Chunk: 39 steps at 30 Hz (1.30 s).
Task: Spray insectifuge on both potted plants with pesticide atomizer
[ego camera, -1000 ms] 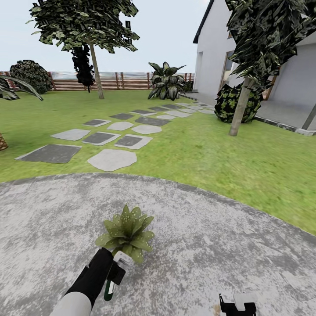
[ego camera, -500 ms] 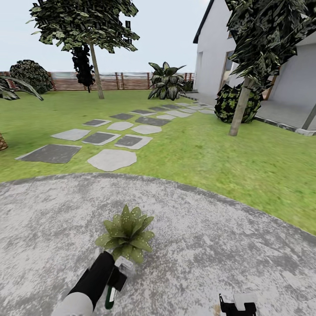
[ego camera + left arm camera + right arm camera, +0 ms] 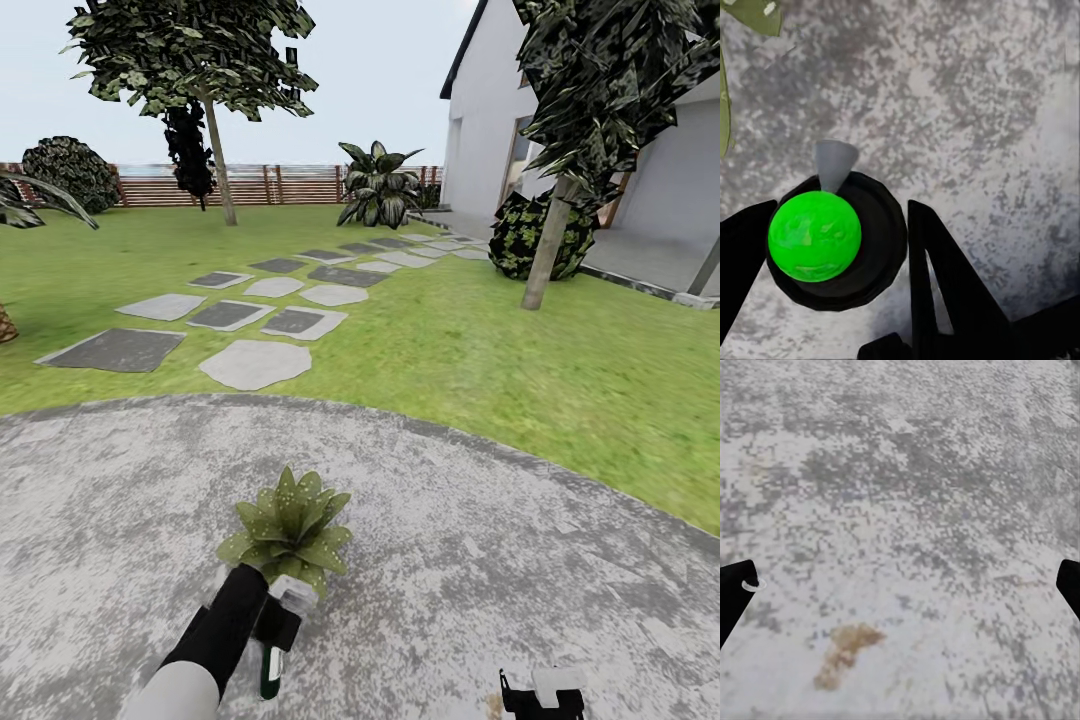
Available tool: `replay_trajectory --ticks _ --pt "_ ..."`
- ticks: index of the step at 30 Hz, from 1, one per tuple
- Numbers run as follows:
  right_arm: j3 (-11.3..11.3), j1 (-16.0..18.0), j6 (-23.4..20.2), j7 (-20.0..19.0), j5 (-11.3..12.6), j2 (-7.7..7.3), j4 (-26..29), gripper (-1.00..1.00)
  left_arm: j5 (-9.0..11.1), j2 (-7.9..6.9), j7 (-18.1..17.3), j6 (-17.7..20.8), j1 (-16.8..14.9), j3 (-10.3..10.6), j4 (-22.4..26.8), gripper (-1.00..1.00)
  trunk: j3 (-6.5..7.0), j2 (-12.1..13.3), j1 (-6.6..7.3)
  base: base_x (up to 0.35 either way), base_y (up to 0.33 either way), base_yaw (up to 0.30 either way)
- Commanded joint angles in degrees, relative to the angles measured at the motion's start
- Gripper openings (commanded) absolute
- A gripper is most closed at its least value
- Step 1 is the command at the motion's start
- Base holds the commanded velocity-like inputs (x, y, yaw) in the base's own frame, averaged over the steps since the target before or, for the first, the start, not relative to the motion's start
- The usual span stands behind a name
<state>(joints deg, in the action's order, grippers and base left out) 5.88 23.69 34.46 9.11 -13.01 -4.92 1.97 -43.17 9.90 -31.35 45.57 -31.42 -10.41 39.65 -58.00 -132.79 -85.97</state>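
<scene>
Now atomizer (image 3: 825, 240) between left gripper (image 3: 832, 247) fingers — clamped — beside potted plant (image 3: 288, 530).

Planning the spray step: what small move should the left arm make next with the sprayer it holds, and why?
Probably a small lift and tilt toward the plant. The left gripper grips the dark green pesticide atomizer, which sits low beside the speckled-leaf potted plant. In the wrist view its grey nozzle faces the mottled grey patio, with leaves only at the edge.
</scene>
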Motion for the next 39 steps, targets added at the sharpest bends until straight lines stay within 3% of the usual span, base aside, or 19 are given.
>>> replay_trajectory --ticks 1,3,6,10,14,20,34,39 --pt "0.45 0.04 0.16 0.21 -0.62 0.0 -0.05 1.0 0.32 0.08 -0.48 -0.02 -0.09 -0.22 0.28 -1.0 -0.05 -0.02 0.01 0.0 0.0 0.0" --pt "0.45 0.04 0.16 0.21 -0.62 0.0 -0.06 1.0 1.71 -0.21 -0.41 0.02 -0.4 0.11 0.57 -1.0 -0.05 -0.02 0.01 0.0 0.0 0.0" --pt "0.45 0.04 0.16 0.21 -0.62 0.0 -0.07 1.0 1.83 -1.03 -0.31 0.74 -0.71 0.2 0.9 -1.0 -0.05 -0.02 0.01 0.0 0.0 0.0" --pt "0.45 0.04 0.16 0.21 -0.62 0.0 -0.08 1.0 1.87 -2.97 -0.33 7.57 -1.59 0.25 2.72 -1.0 -0.05 -0.02 0.01 0.0 0.0 0.0" --pt "0.45 0.04 0.16 0.21 -0.62 0.0 -0.04 1.0 1.94 -3.89 -0.37 9.2 -1.78 0.38 4.22 -1.0 -0.05 -0.02 0.01 0.0 0.0 0.0" --pt "0.45 0.04 0.16 0.21 -0.62 0.0 -0.05 1.0 1.87 -3.94 -0.33 9.33 -1.77 0.45 4.38 -1.0 -0.05 -0.02 0.01 -0.005 0.04 0.0" --pt "0.45 0.04 0.16 0.21 -0.62 0.0 -0.05 1.0 2.03 -3.6 -0.29 8.95 -1.3 0.56 4.31 -1.0 -0.04 -0.02 0.01 -0.044 0.279 -0.003" --pt "0.45 0.04 0.16 0.21 -0.62 0.0 -0.07 1.0 2.04 -3.5 -0.29 8.84 -1.23 0.57 4.3 -1.0 0.15 -0.02 0.01 -0.058 0.055 -0.122"
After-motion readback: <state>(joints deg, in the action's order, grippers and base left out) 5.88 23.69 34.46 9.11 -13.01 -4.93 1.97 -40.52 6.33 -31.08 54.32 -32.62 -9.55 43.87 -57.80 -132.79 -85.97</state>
